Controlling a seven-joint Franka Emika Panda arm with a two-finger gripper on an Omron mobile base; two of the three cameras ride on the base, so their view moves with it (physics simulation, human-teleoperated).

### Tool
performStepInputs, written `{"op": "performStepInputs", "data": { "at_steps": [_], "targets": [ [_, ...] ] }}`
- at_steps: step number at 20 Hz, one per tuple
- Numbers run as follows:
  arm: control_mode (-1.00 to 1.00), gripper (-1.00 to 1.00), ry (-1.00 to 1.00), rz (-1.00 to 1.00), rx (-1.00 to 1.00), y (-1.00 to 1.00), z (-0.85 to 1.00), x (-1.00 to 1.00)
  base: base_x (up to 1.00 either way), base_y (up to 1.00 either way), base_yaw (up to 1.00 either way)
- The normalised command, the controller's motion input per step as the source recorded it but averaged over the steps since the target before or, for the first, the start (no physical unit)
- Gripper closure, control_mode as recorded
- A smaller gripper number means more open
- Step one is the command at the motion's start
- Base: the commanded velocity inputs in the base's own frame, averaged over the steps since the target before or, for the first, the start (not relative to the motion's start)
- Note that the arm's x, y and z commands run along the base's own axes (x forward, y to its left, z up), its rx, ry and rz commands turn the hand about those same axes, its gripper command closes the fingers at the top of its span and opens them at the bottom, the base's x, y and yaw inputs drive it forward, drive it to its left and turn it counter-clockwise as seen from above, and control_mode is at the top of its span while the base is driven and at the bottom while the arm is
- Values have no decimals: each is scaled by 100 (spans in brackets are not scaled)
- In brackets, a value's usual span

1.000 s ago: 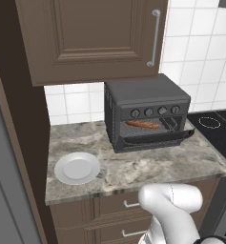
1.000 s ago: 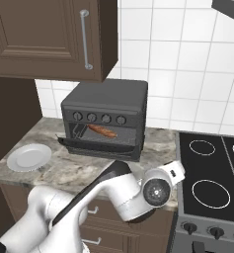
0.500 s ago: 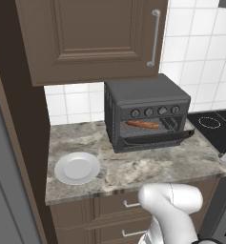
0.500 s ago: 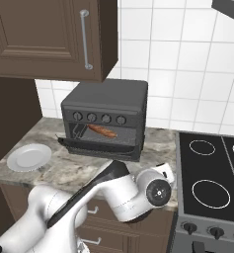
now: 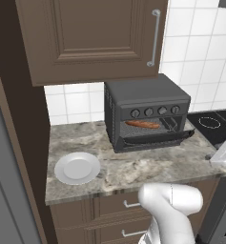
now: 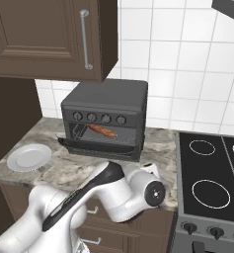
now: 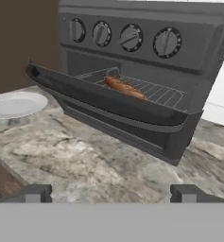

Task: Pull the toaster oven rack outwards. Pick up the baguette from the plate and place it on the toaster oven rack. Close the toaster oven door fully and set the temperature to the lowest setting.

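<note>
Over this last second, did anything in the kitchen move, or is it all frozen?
Only the arm moved: its wrist slid left along the counter's front edge, and the open gripper holds nothing. The baguette stayed on the rack, the door partly open, the plate bare.

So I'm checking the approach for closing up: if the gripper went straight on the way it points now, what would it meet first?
Probably the half-open toaster oven door, near its raised edge. The open gripper hangs over the counter, facing it; depth is unclear.
</note>
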Motion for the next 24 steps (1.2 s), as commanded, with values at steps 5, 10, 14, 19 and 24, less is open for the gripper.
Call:
{"op": "performStepInputs", "data": {
  "at_steps": [5,10,14,19,24],
  "targets": [
    [-100,-100,0,6,17,40,-13,31,0,0,0],
    [-100,-100,0,0,7,32,-32,40,0,0,0],
    [-100,-100,0,0,6,19,-30,41,0,0,0],
    [-100,-100,0,0,13,18,-10,51,0,0,0],
    [-100,-100,0,1,14,14,-6,53,0,0,0]
  ]
}}
